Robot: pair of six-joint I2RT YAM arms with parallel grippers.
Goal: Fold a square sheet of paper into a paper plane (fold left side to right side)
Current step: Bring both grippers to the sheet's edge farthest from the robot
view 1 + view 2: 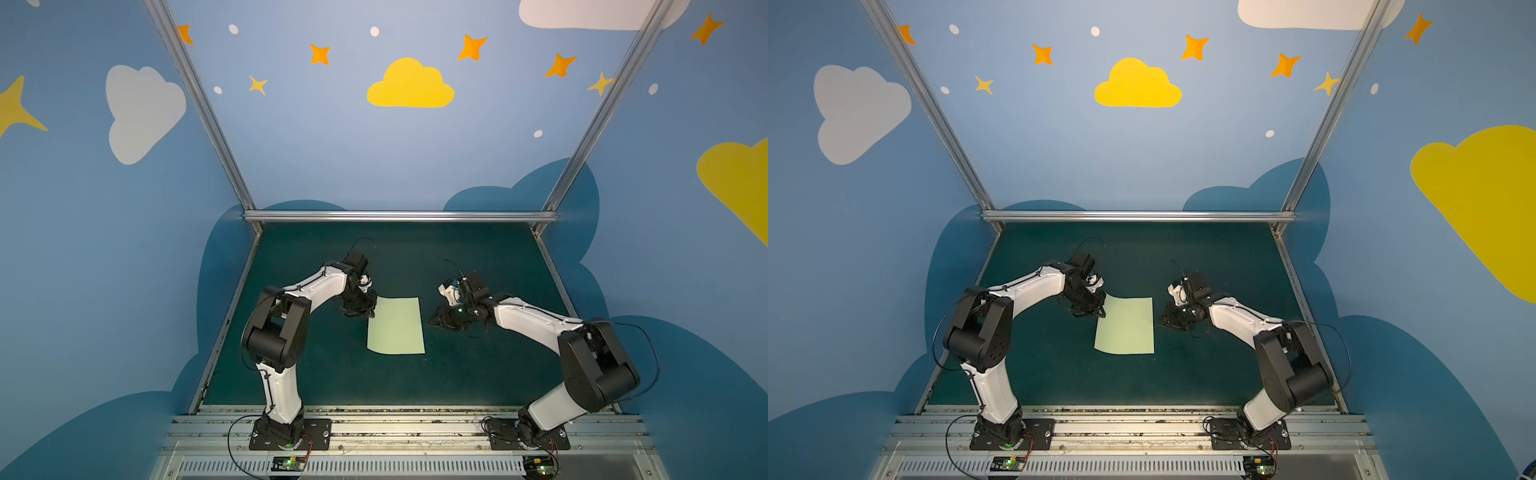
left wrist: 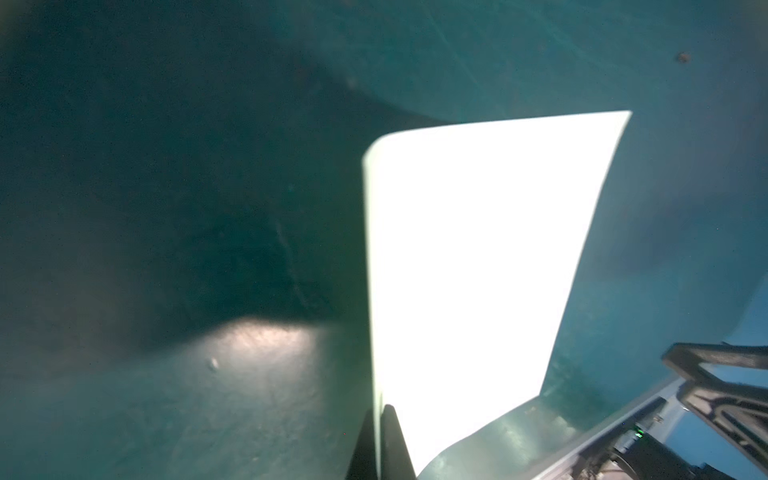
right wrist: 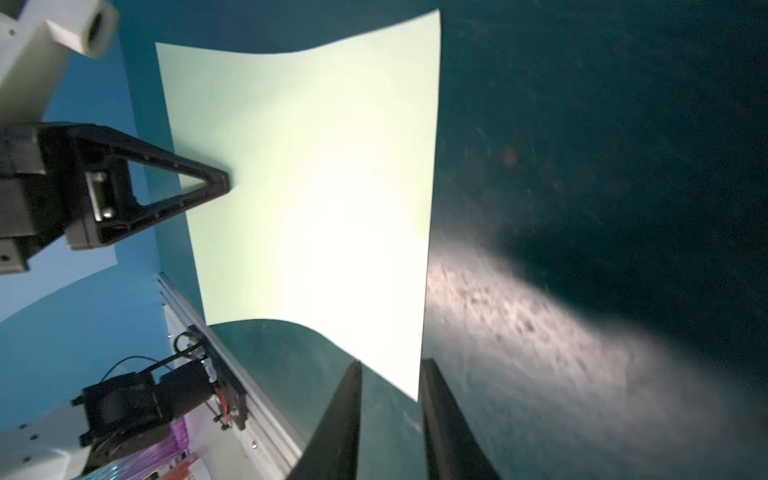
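While left claw (image 2: pixel 379 415) pinches the square sheet of paper (image 1: pixel 396 326), right claw (image 3: pixel 391 368) parted beside it, seemingly empty, green mat (image 1: pixel 478 374) beneath.

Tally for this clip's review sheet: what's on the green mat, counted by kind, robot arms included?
Pale-green paper sheet: 1
Robot arms: 2 (left arm, right arm)
Total: 3
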